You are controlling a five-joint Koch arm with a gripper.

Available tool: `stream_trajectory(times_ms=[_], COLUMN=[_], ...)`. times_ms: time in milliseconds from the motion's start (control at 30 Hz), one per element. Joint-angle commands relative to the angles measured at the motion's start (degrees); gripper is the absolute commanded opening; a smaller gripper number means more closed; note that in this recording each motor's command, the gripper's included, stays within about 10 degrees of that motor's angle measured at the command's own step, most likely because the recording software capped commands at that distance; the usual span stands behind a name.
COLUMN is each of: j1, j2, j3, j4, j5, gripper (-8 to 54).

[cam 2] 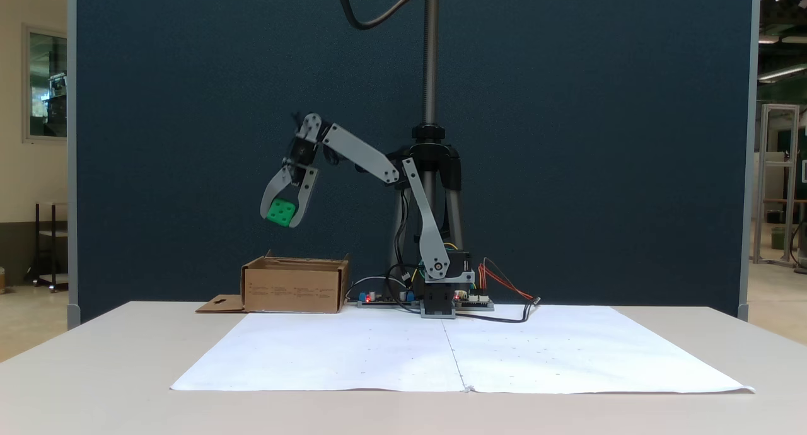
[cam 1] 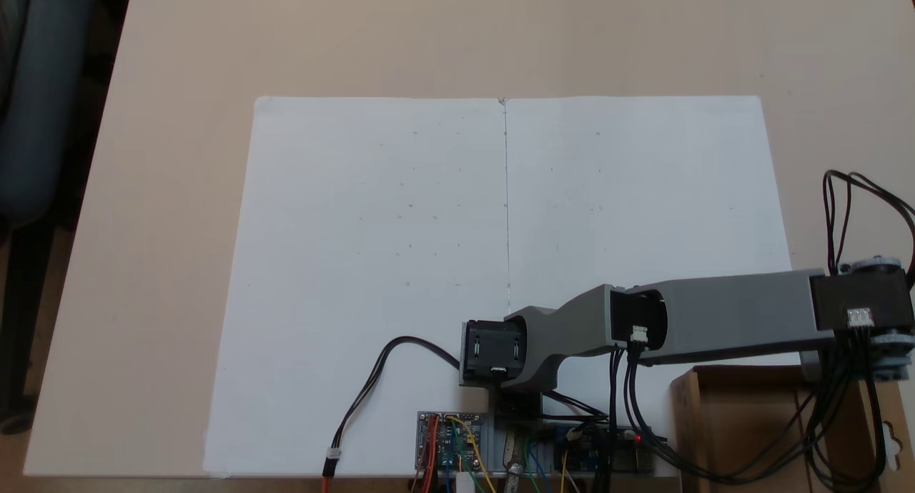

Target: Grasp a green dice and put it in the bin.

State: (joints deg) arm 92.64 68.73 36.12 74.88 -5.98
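In a fixed view the green dice (cam 2: 280, 212) hangs in the air between the grey fingers of my gripper (cam 2: 282, 215), which is shut on it. It is held well above the bin (cam 2: 294, 287), a brown cardboard box with a flat flap (cam 2: 220, 305) lying to its left. In the other fixed view the bin (cam 1: 740, 429) sits at the bottom right under the arm (cam 1: 715, 320), which reaches out to the right over it; the dice is hidden there.
White paper sheets (cam 1: 500, 264) cover the middle of the beige table (cam 1: 179, 157). The arm's base and circuit boards (cam 1: 457, 439) with loose cables stand at the table edge beside the bin. A tripod pole (cam 2: 430, 57) rises behind the base.
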Motion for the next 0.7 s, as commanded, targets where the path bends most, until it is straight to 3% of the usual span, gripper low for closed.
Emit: stream_trajectory(times_ms=[0,633,667], j1=[2.46,11.25,11.34], j2=[-0.09,-4.48,-5.01], j3=[-2.9,-2.9,-2.81], j4=[5.45,8.61,8.35], j5=[-6.15,-11.43,-11.51], gripper=[11.8,11.8,25.2])
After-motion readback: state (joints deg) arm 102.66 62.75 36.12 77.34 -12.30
